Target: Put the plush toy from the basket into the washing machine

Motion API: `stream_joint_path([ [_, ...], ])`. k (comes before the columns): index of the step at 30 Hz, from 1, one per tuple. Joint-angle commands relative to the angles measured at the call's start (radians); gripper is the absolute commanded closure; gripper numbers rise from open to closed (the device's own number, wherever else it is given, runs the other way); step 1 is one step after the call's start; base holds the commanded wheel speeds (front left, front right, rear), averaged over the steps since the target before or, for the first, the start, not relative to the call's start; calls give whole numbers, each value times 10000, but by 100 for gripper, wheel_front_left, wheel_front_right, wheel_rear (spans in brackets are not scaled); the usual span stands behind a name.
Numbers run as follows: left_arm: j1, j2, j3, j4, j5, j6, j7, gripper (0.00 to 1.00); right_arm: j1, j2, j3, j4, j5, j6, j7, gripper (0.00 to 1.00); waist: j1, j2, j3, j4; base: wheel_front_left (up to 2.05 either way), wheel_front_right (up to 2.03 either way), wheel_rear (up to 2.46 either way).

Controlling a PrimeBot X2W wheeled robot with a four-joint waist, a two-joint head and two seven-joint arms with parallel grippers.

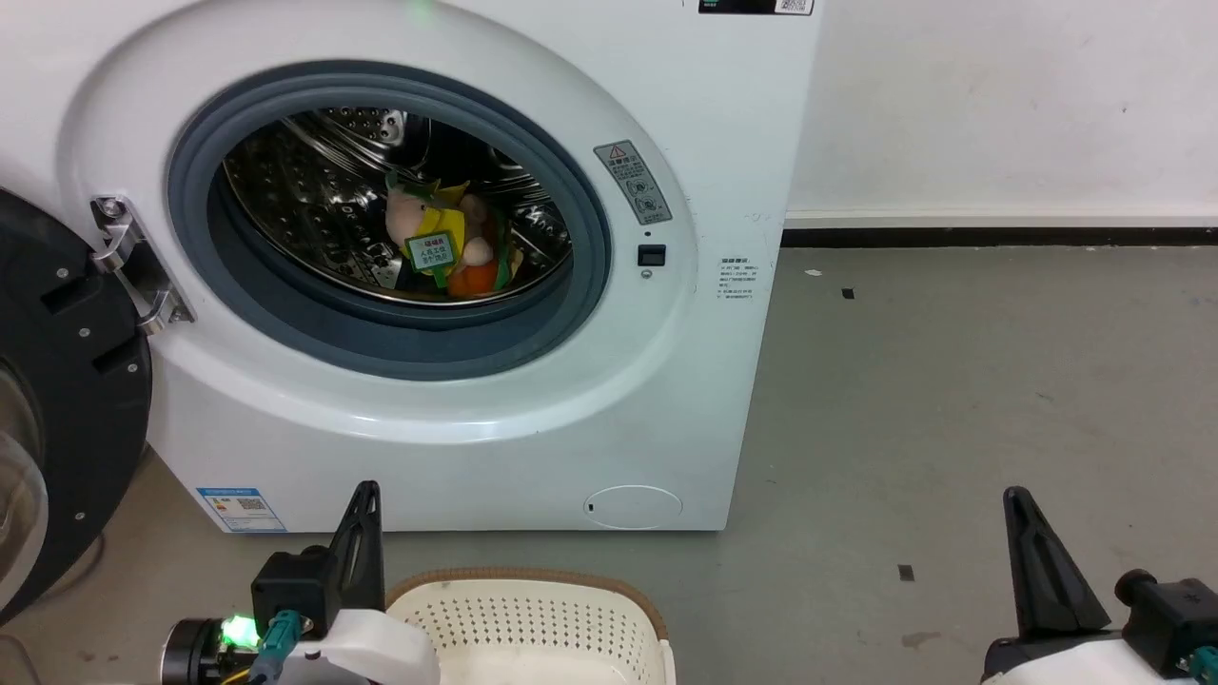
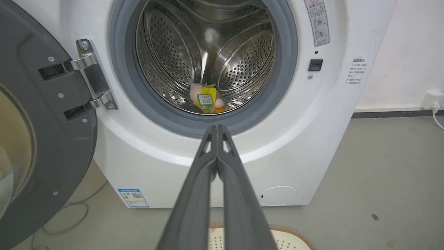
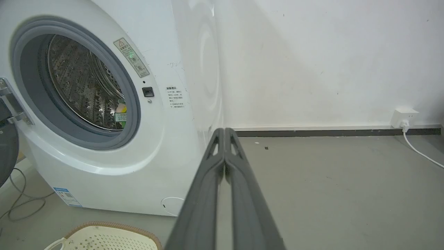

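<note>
As the plush toy [image 1: 447, 243] rests low in the drum [image 2: 242, 52] of the washing machine [image 1: 666, 428], left gripper [image 2: 216, 129] and right gripper [image 3: 224, 131] stand pressed closed, empty, back from the machine. The basket [image 1: 533, 582] sits before it. Placement judged complete.

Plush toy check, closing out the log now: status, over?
Left gripper shut, empty; right gripper shut, empty. Plush toy lying inside washing machine drum. Door open, nothing across the opening.

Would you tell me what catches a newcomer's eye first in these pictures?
The white washing machine stands with its black door open at left, the bright plush toy lying in its steel drum. Below, the left gripper and right gripper are shut, the cream basket between them.
</note>
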Motion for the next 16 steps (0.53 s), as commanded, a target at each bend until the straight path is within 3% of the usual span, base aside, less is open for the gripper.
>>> stream_joint_path([
  [1, 85, -27, 48, -117, 79, -21, 51, 100, -179, -1, 31, 36, -116, -3, 59, 100, 0, -1, 2, 0, 0, 0, 0],
  [16, 108, -75, 122, -401, 169, -122, 357, 100, -335, -1, 164, 73, -398, -4, 367, 100, 0, -1, 21, -6, 0, 0, 0],
])
